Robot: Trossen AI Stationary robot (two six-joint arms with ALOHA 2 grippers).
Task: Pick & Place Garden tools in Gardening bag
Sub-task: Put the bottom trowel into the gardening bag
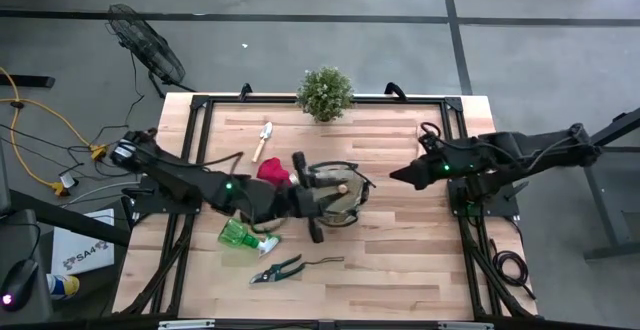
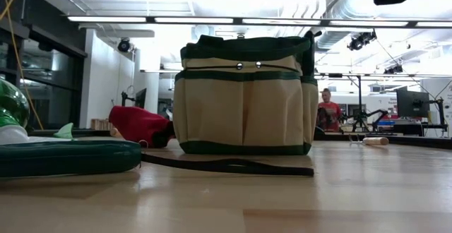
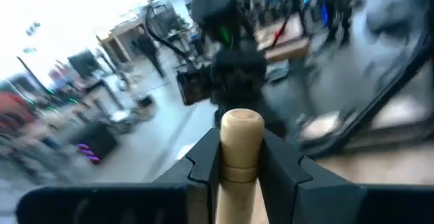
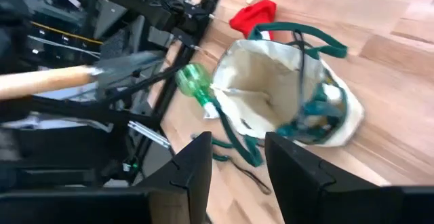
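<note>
I see the bag (image 1: 335,195), tan cloth with dark green trim, standing mouth-up at mid-table, the red glove (image 1: 272,171) just beside it. My left gripper (image 3: 241,166) reaches low across the table to the bag, clamped on a wooden-handled tool (image 3: 240,149) over the opening. My right gripper (image 4: 237,159) hangs well off to the bag's right, fingers parted, holding nothing.
</note>
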